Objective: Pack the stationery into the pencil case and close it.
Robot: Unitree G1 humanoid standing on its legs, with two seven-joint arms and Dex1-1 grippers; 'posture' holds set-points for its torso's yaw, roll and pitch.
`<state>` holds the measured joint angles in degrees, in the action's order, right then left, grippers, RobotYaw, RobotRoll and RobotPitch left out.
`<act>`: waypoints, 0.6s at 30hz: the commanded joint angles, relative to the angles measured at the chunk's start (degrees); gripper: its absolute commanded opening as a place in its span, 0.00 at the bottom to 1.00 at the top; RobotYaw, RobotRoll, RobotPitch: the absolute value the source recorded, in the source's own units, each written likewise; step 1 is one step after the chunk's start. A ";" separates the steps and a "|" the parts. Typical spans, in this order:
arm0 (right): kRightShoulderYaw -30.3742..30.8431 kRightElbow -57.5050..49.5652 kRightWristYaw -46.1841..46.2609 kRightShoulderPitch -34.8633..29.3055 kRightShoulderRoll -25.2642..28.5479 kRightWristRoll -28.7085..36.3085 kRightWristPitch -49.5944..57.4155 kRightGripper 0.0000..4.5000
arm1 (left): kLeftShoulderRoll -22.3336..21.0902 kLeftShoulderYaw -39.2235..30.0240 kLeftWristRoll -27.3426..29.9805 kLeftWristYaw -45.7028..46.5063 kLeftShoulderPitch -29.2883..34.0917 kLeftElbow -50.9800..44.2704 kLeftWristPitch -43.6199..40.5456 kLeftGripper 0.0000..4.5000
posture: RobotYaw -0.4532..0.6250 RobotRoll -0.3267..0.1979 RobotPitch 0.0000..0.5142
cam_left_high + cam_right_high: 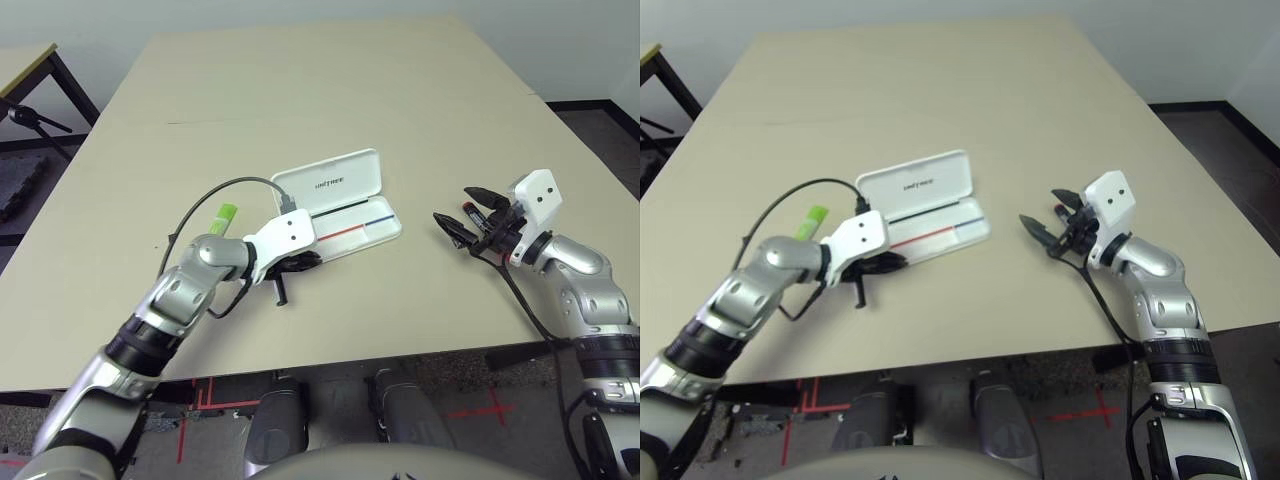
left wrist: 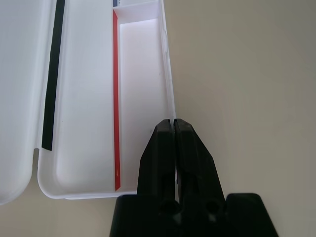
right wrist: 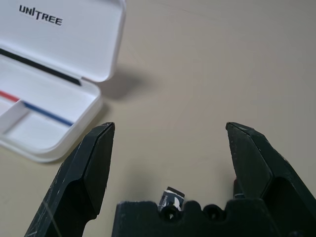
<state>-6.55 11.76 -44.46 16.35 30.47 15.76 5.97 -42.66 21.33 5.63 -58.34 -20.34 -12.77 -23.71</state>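
The left end effector (image 2: 174, 121) is closed on the edge of the open pencil case (image 1: 340, 180). The right end effector (image 3: 170, 125) is wide open and empty, near the marker (image 3: 172, 198). The highlighter (image 1: 224, 216) lies on the desk (image 1: 300, 90).

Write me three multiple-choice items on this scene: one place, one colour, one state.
1. Where is the lime-green highlighter?
A) inside the case
B) on the table, beyond the robot's left forearm
C) under the right gripper

2. What colour is the long divider line nearest the left gripper?
A) red
B) green
C) yellow

3. How is the hinged white plastic pencil case?
A) shut
B) upside down
C) open

Key:
1 B: it lies on bare tabletop past that forearm.
2 A: a red strip runs beside the fingertips.
3 C: its lettered lid stands raised, baring the tray.
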 commanded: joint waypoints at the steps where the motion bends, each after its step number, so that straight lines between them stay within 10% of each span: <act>1: 0.57 1.52 -0.71 -0.24 -0.62 -0.08 -0.64 1.00 | -1.68 -0.65 -0.13 -2.32 1.65 -1.49 3.80 0.01 | 0.34 0.62 0.18; 18: 1.21 1.31 -0.95 -0.17 -1.29 -0.49 -0.64 1.00 | -0.50 -2.20 0.77 -2.19 7.02 -1.52 5.96 0.01 | 0.34 0.62 0.18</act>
<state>-5.76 13.26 -45.17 16.36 29.18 15.58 5.56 -43.52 19.36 6.77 -60.66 -13.60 -14.68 -18.84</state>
